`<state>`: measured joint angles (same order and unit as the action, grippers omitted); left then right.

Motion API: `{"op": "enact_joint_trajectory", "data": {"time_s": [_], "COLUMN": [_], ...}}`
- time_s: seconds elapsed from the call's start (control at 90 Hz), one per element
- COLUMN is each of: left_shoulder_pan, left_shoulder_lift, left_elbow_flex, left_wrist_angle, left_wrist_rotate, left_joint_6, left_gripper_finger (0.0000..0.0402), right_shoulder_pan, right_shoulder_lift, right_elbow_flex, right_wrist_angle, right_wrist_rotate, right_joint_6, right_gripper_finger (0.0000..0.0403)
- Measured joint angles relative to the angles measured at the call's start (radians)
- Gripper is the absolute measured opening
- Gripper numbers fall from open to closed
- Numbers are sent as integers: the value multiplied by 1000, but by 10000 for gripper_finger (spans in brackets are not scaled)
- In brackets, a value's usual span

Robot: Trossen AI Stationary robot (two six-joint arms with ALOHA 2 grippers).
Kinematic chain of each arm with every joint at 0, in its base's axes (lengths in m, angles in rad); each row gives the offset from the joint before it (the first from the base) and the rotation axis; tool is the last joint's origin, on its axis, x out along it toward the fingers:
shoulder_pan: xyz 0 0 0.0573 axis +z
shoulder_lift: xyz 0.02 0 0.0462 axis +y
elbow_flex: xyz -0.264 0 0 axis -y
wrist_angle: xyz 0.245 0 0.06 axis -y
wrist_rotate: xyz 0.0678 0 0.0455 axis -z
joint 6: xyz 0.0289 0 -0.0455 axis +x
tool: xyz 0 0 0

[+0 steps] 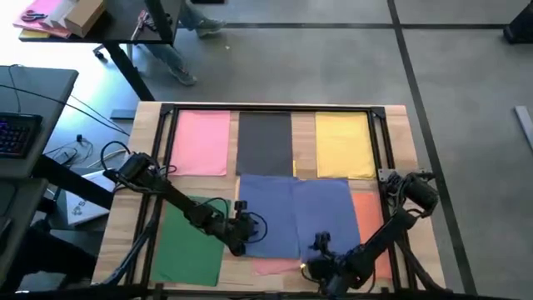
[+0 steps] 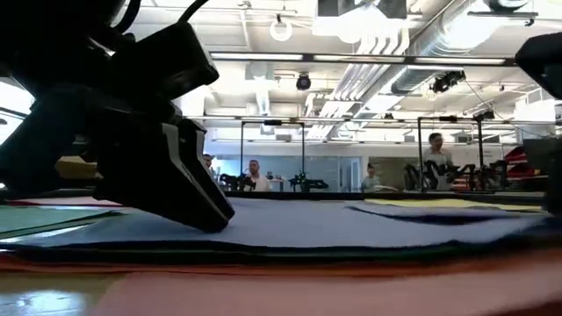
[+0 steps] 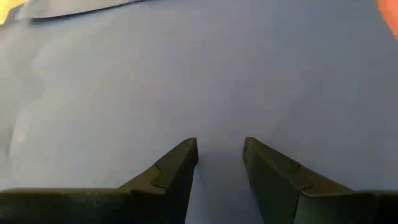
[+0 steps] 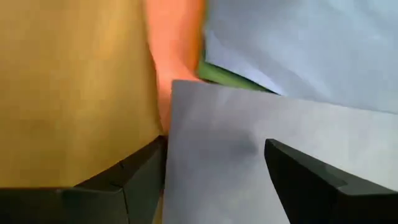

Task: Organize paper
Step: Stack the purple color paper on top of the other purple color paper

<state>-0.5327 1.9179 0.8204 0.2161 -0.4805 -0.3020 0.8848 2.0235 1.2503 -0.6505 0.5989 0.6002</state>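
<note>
From above, the paper lies spread over my worktop (image 1: pixel 125 212): a pink sheet (image 1: pixel 200 142), a dark grey sheet (image 1: pixel 265 142) and a yellow sheet (image 1: pixel 343 143) in a row along the far side, a green sheet (image 1: pixel 187 246) on the near left, two blue sheets (image 1: pixel 296 217) overlapping in the middle, and an orange sheet (image 1: pixel 368 225) showing at their right edge. My left hand (image 1: pixel 240 236) sits at the left border of the blue, and my right hand (image 1: pixel 321 268) at its near edge. At table height, the left hand (image 2: pixel 198 206) rests its tip on the blue stack, which lies nearly flat with one edge slightly lifted. Past my left wrist, the fingers (image 3: pixel 180 162) stand a little apart, flat against blue paper, gripping nothing. Past my right wrist, the fingers (image 4: pixel 143 168) are spread wide over a blue sheet's corner, with orange, green and bare wood beyond. I judge these sheets light, limp and slippery on one another; pressing and sliding, or pinching a raised corner or free edge, seems the safest hold, since a hard pinch would crease them.
</note>
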Motion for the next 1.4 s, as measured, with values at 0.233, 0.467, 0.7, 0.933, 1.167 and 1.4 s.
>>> {"op": "enact_joint_trajectory", "data": {"time_s": [0.233, 0.467, 0.7, 0.933, 1.167, 1.4], "left_shoulder_pan": [0, 0, 0, 0, -2, -40], "left_shoulder_lift": [0, 0, 1, 1, 0, 0], "left_elbow_flex": [0, 0, 0, 0, 0, 0], "left_wrist_angle": [0, 8, 13, 15, 21, 24], "left_wrist_rotate": [-1, -1, 0, 5, 66, 100], "left_joint_6": [6, 18, 19, 69, 162, 176], "left_gripper_finger": [130, 130, 130, 130, 130, 130], "right_shoulder_pan": [-3, -11, -10, -13, -60, -160], "right_shoulder_lift": [0, 0, 0, 0, -2, -2], "right_elbow_flex": [44, 50, 93, 229, 373, 439], "right_wrist_angle": [-83, -131, -205, -342, -452, -510], "right_wrist_rotate": [2, -48, -160, -192, -129, 52], "right_joint_6": [-43, 2, 2, -32, 18, 195], "right_gripper_finger": [252, 207, 99, 18, 1, 0]}}
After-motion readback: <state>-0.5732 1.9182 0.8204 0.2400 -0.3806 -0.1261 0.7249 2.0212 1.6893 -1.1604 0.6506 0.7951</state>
